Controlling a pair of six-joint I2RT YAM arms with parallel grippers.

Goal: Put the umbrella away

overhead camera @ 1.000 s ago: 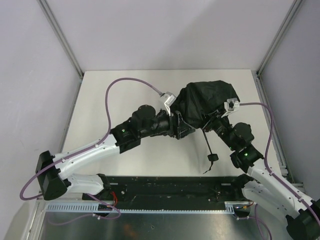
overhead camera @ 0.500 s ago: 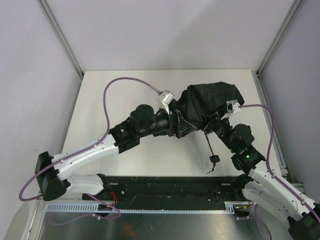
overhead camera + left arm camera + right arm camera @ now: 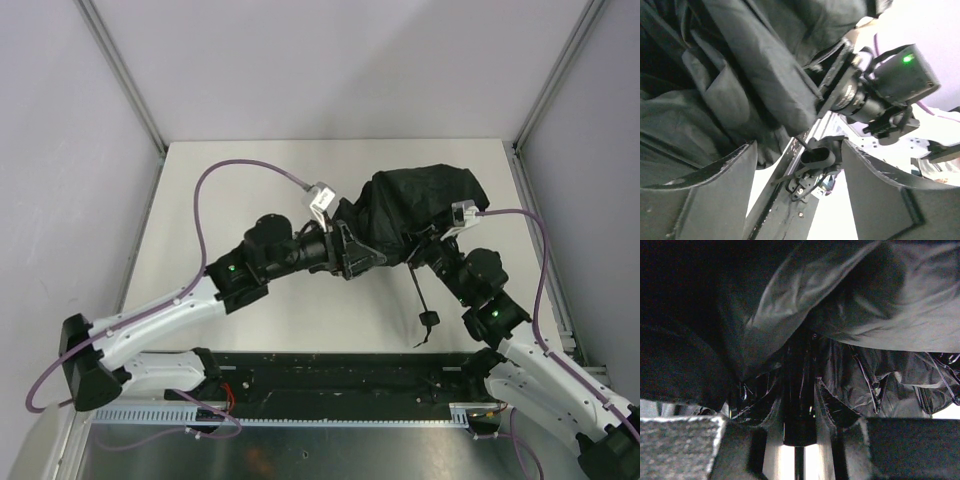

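The umbrella (image 3: pixel 420 200) is a loose, unrolled heap of black fabric over the far right part of the tabletop (image 3: pixel 250 180) (whether the canopy rests on it or hangs just above, I cannot tell). Its long axis runs from the canopy back toward the arm bases: the thin shaft (image 3: pixel 416 285) comes out of the folds and ends in the knob handle (image 3: pixel 428 318), with the wrist strap (image 3: pixel 418 340) trailing just past it.

The right end effector (image 3: pixel 425 248) sits right at the point where the shaft leaves the fabric. In its own view the dark tube stands between its fingers (image 3: pixel 799 425) with cloth bunched on both sides, so it looks clenched on the umbrella there (canopy ahead of it, knob behind).

The left end effector (image 3: pixel 362 250) is just beside the canopy's left edge, and the umbrella lies ahead of it and to its right. It is released: its jaws stand apart (image 3: pixel 797 145) with only a hanging fold near one finger.

With the right arm apparently holding the shaft, I judge the left arm the nearer free one for gathering the fabric around the axis.
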